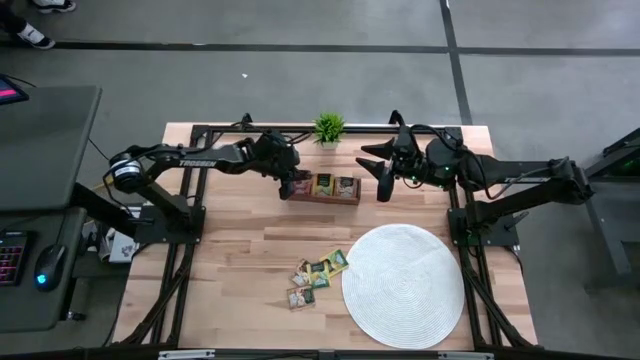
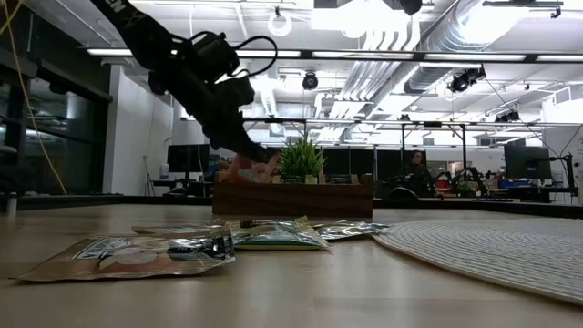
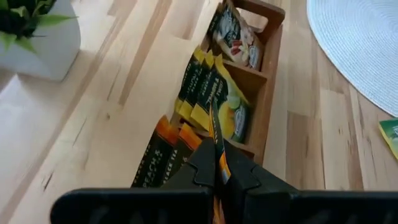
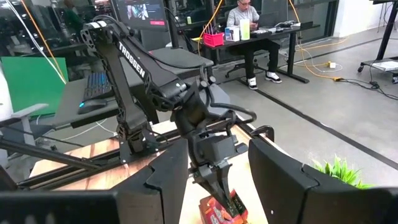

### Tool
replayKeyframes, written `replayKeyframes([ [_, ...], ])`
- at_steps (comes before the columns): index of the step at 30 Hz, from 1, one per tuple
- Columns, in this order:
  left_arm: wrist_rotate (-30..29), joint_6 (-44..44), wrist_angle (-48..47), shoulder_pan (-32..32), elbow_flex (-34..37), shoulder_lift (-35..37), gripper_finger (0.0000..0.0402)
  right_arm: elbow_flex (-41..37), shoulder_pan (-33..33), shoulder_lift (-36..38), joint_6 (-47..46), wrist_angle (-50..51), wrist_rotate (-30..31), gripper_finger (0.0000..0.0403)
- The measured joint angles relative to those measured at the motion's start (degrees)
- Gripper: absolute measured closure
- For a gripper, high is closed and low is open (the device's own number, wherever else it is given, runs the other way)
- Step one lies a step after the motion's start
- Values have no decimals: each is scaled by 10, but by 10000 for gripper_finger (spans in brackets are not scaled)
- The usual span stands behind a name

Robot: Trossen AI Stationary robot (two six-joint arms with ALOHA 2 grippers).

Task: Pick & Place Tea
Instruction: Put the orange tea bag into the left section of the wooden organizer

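**Q:** Wooden slats make up your worktop [image 1: 230,250], with grey floor around it. How many things do you count on it, left to right?

**A:** Loose tea packets [image 1: 317,273] first: you have a small heap in front, just left of the round white mat [image 1: 405,285]. I count about five or six, green, yellow and brown, overlapping, so the exact number is uncertain. Behind them sits one wooden box [image 1: 322,188] with three compartments. One small potted plant [image 1: 328,127] stands just behind the box. One mat lies on the right.

**Q:** And inside the box?

**A:** Your left wrist view shows orange packets in the nearest compartment, yellow ones in the middle, and a pale packet with red print in the farthest.

**Q:** How do the arms stand?

**A:** Your left arm reaches across from the left, its left claw [image 1: 291,184] tilted down over the box's left end. It is pinched closed on one orange packet [image 3: 220,163], held edge-on above the nearest compartment. Your right arm is stretched in from the right, its right claw [image 1: 384,186] hovering just right of the box, fingers [image 4: 163,180] partly open, gripping nothing.
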State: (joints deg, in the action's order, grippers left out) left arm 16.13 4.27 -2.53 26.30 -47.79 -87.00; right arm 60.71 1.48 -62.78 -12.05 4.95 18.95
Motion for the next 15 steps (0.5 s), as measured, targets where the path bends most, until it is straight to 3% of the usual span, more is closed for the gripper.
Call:
replayKeyframes([
  [7,-17,-13,-1,0,0,-3,390,0,0,0,-5,0,0,237],
  [15,-20,-2,-2,0,0,-3,288,0,0,0,-5,3,0,237],
])
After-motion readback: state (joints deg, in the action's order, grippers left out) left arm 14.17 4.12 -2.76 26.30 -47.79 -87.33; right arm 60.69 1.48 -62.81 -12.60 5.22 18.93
